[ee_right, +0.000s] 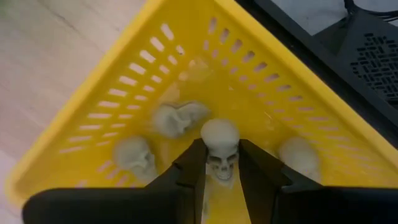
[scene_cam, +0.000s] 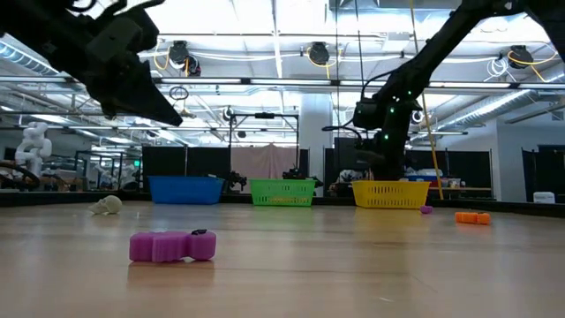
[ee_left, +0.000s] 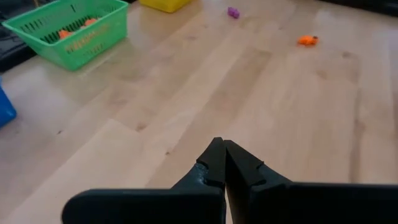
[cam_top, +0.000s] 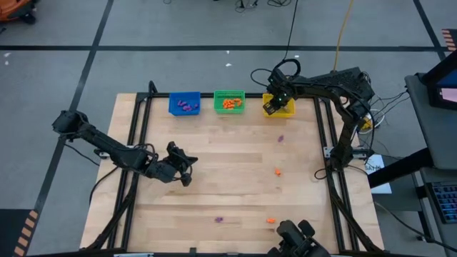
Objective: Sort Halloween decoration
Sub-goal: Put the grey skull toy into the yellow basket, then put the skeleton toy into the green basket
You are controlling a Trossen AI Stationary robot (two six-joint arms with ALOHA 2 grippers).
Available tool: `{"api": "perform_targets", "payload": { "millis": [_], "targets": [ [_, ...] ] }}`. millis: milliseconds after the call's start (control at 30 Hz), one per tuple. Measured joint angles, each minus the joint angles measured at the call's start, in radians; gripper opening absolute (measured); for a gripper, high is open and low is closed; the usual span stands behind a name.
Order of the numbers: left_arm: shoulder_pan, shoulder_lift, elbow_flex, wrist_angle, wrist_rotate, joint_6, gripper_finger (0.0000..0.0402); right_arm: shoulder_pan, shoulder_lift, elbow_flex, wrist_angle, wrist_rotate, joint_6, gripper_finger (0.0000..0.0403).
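My right end effector point(ee_right: 222, 163) is positioned above the yellow bin point(cam_top: 279, 106) at the far edge of the desk point(cam_top: 228, 178). Its fingers point(ee_right: 189, 163) are partly closed on a pale skull trinket point(ee_right: 219, 146), which sits between them with the cranium projecting past the tips. Three further pale trinkets point(ee_right: 135, 155) lie on the bin floor below: one to each side of the held skull and one just beyond it.

My left end effector point(ee_left: 224, 160) is fully closed, holds nothing, and hangs above bare wood on the left half of the desk.

The blue bin point(cam_top: 184, 103) contains purple trinkets point(cam_top: 188, 106). The green bin point(cam_top: 229, 101) contains orange trinkets point(cam_top: 230, 103).

Unsorted items on the desk:
- one purple piece point(cam_top: 280, 138) near the yellow bin;
- one orange piece point(cam_top: 277, 171) on the right half of the desk;
- one purple piece point(cam_top: 219, 219) and one orange piece point(cam_top: 270, 220) near the front edge;
- one pale piece point(scene_cam: 108, 205), seen in the low view only.
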Motion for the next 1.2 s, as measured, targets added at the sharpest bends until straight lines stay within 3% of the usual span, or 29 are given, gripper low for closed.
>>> {"api": "perform_targets", "payload": {
  "millis": [233, 433, 667, 900, 1200],
  "targets": [
    [0.081, 0.000, 0.000, 0.013, 0.032, 0.089, 0.0001, -0.001, -0.008, 0.000, -0.003, 0.015, -0.026, 0.0120],
    [0.161, 0.001, 0.000, 0.045, 0.128, 0.173, 0.0001, 0.002, -0.089, 0.000, -0.017, 0.052, -0.064, 0.0167],
    [0.222, 0.036, 0.000, 0.045, 0.175, 0.241, 0.0001, 0.084, -0.255, 0.000, -0.198, 0.052, -0.077, 0.0167],
    [0.272, 0.093, 0.000, 0.086, 0.221, 0.315, 0.0001, 0.303, -0.444, -0.131, -0.272, 0.050, 0.059, 0.0139],
    [0.291, 0.124, 0.000, 0.195, 0.286, 0.364, 0.0001, 0.768, -0.633, -0.457, -0.240, 0.055, 0.651, 0.0144]
  ]
}}
